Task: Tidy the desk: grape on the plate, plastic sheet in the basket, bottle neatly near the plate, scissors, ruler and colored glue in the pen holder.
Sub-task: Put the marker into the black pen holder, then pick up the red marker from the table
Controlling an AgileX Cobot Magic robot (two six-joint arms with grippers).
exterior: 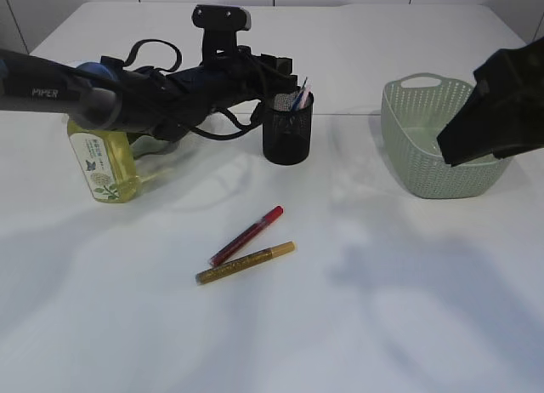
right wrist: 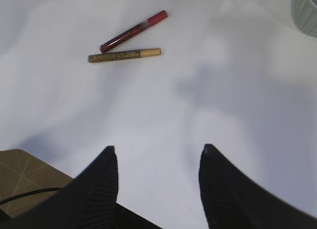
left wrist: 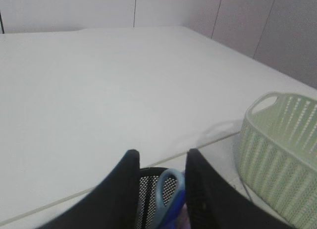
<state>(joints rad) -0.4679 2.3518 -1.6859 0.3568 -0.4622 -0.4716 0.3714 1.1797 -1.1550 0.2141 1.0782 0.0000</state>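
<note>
At upper centre, the left gripper (left wrist: 161,189) hangs over the black mesh pen holder (exterior: 287,129), jaws parted around blue-handled scissors (left wrist: 168,194) to drop them in, while the right gripper (right wrist: 158,182), open and empty, faces two glitter glue pens (right wrist: 126,43) on the white tabletop (exterior: 382,308)

Even, diffuse light falls from above on the white surface (exterior: 340,325), leaving broad, soft grey shadows below and ahead of each tool. No harsh glare shows. The left wrist view is soft, and its tool (left wrist: 162,162) seems out of focus at the bottom edge. The right tool (right wrist: 158,154) is blurred too.
</note>
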